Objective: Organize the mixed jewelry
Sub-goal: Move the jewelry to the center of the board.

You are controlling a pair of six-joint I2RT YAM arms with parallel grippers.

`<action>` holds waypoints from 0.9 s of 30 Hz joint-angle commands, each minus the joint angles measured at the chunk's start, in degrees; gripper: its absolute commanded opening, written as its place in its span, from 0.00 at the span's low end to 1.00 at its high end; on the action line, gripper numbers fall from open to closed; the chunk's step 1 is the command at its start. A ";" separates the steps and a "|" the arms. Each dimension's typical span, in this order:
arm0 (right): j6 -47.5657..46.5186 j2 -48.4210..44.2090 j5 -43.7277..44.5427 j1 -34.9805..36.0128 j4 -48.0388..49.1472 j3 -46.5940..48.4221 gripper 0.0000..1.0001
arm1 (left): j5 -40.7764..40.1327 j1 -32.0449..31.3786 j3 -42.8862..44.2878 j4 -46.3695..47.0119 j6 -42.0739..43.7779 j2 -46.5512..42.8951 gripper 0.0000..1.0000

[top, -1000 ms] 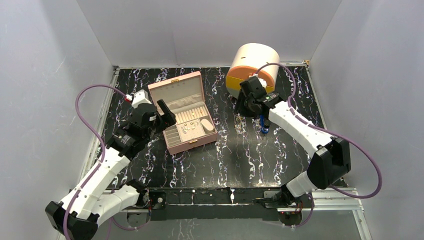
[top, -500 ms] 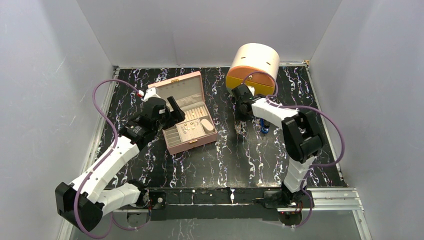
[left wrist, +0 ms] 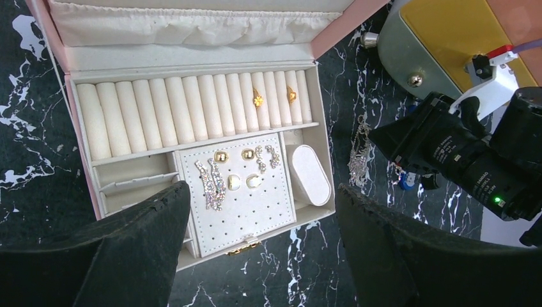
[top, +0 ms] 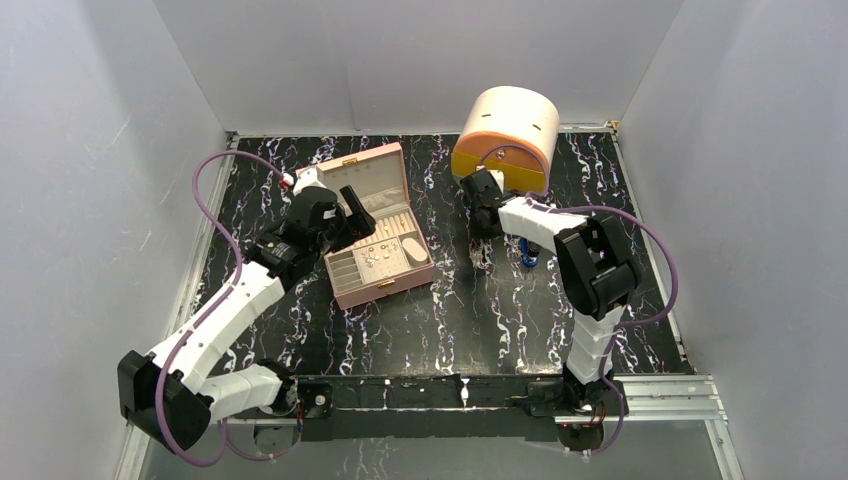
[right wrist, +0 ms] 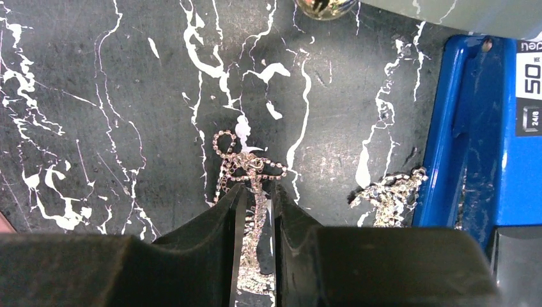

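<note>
The silvery rhinestone chain piece (right wrist: 250, 167) lay loose on the black white-veined marble table (right wrist: 96, 96), with a second tangle of silvery chain (right wrist: 390, 192) just beside the blue plastic object (right wrist: 476, 128). Within the last second the right gripper (right wrist: 255, 193) had dropped at the foot of the round cream-and-orange container (top: 505, 135) and narrowed its jaws to either side of the chain. Whether they were already pinching it could not be told. That looked like the start of a pick, with the piece not yet lifted. The left gripper (left wrist: 262, 192) had edged closer over the open pink jewellery box (top: 362, 180), fingers spread wide and empty, above sorted gold and crystal earrings (left wrist: 236, 173).
</note>
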 commanded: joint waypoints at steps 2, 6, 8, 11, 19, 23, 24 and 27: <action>-2.94 0.90 -0.12 -0.03 3.00 0.61 0.29 | 0.16 0.28 2.48 1.12 0.94 0.97 0.80; -4.01 -0.18 0.05 0.01 4.40 -1.84 0.31 | 0.57 0.30 2.24 1.44 0.97 1.47 0.80; -4.53 -1.49 -0.04 0.18 5.78 -3.41 0.33 | 0.60 0.36 1.96 1.53 0.92 1.43 0.80; -5.00 -3.22 -0.25 0.45 7.27 -5.78 0.36 | 0.51 0.38 1.48 1.78 0.76 1.13 0.80; -4.35 -4.56 -0.49 0.90 8.06 -7.56 0.36 | 0.58 0.38 0.62 1.82 0.29 0.40 0.80; -4.10 -4.41 -0.40 1.27 7.82 -7.90 0.32 | 0.46 0.38 0.19 1.59 0.12 -0.23 0.80; -4.07 -4.40 -0.26 1.44 7.67 -7.87 0.29 | 0.38 0.38 0.08 1.55 0.01 -0.38 0.80; -3.88 -4.28 0.67 1.88 5.80 -7.20 0.21 | 0.42 0.38 -0.18 1.53 -0.14 -0.48 0.80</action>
